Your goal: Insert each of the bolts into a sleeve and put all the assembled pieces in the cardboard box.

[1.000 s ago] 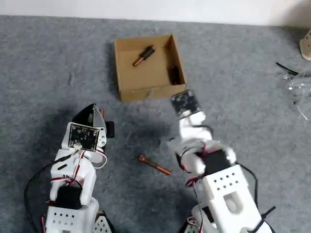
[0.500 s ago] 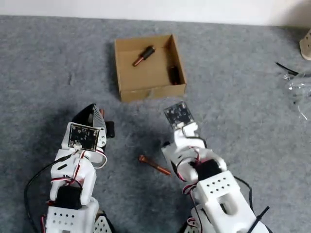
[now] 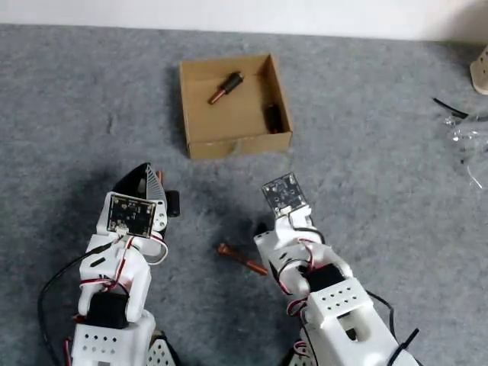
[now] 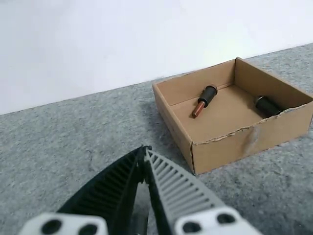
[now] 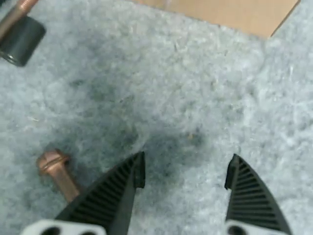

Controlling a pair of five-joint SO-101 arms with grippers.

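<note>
1. The right gripper (image 5: 186,169) stands wide open just above the grey carpet (image 5: 195,88). Its fingers (image 5: 124,188) are spread, with bare carpet between them and nothing held.
2. The loose bolt (image 3: 242,259) lies flat on the carpet just beside one of those fingers, outside the gap. It is just left of the right arm, between the two arms.
3. Its long axis runs on a slant. The head points left and slightly far, and the shaft end points right and near, toward the right arm.
4. It is slim and copper-coloured with a broader head, and it carries no sleeve.
5. The left gripper (image 4: 145,152) has its fingers pressed together with nothing seen between them. It hangs over the carpet at the left, nearer than the box.
6. A dark sleeve (image 5: 19,39) lies on the carpet just right of the left gripper, with a copper rod at its far end. I cannot tell whether the rod is seated in it.
7. The cardboard box (image 3: 236,145) sits open at the far centre.
8. Inside it, one assembled piece (image 3: 226,86) lies on a slant, with the black sleeve toward the far right and the copper end toward the near left.
9. A second piece (image 3: 272,116), dark, lies along the box's right wall, with its axis running roughly near to far.
10. A thin black cable (image 3: 450,107) lies at the far right.
</note>
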